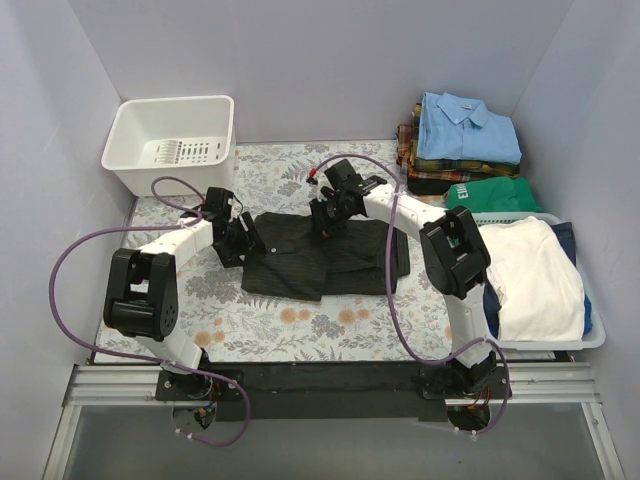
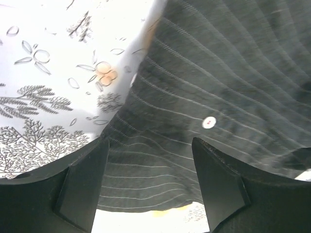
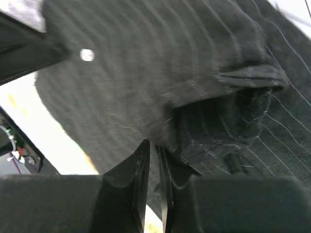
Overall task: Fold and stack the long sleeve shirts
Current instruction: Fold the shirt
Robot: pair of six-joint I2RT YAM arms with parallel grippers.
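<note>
Two grippers on the shirt (image 1: 320, 262): left gripper (image 2: 150, 141) open over its edge, right gripper (image 3: 152, 144) pinching it. Next I lift and fold.

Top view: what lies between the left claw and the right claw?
The black pinstriped shirt. Its cloth covers the stretch from the left claw at its edge to the right claw, as the top external view shows.

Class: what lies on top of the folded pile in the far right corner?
A folded light blue collared shirt lies on top. Beneath it only the edges of plaid shirts show; the rest of them is covered.
</note>
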